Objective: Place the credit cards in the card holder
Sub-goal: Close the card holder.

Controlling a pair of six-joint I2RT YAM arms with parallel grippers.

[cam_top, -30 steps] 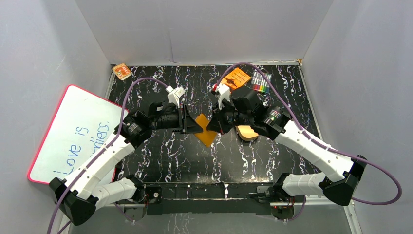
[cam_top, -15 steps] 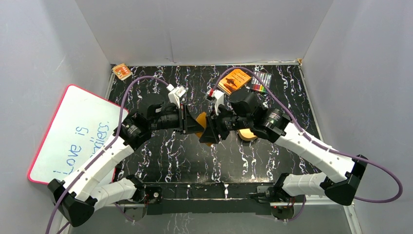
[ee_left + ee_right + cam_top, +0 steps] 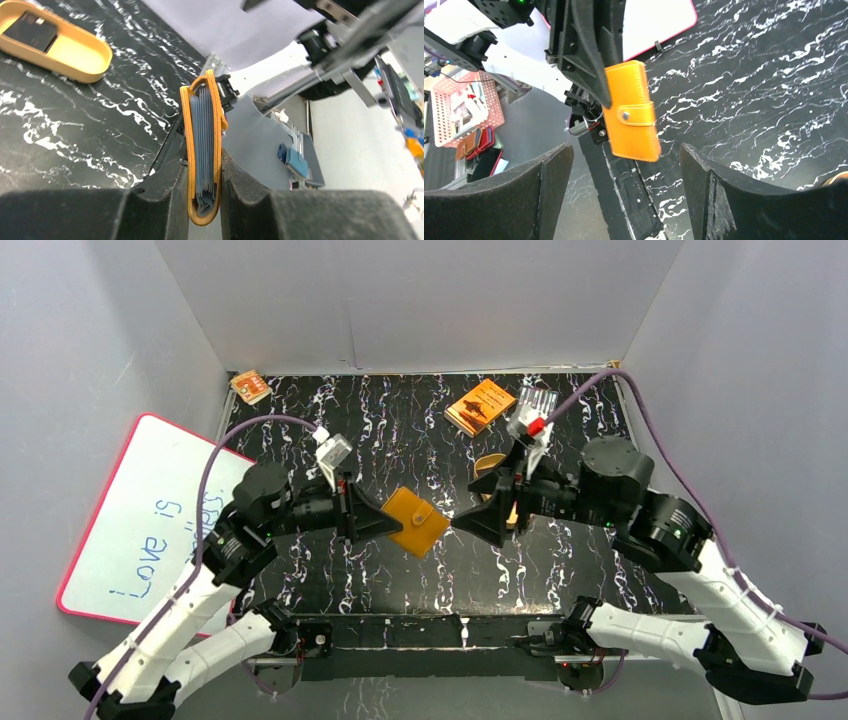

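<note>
Here, left hand [image 3: 383, 522] clamped on the folded, snapped-shut card holder [image 3: 416, 521] — held off the black marbled counter [image 3: 390, 420], grey-blue plastic sleeves [image 3: 204, 145] edge-on inside it, right hand [image 3: 468, 526] facing it from just beside, fingers spread wide apart — not touching it.

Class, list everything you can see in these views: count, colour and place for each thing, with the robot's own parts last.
wallet: 1, orange, folded shut, held off the table in the left tool
plastic sleeves: several, exact count unclear, grey-blue, inside the wallet
tray: 1, gold, oval, on the table
block: 1, black, in the tray
book: 1, orange with black print, back of table
pen pack: 1, pale, right of the book, partly hidden
small item: 1, orange, back left corner
whiteboard: 1, white with red rim, left of table
table: 1, black with white veins
left tool: black, shut on the wallet
right tool: black, open, facing the wallet, not touching it
</note>
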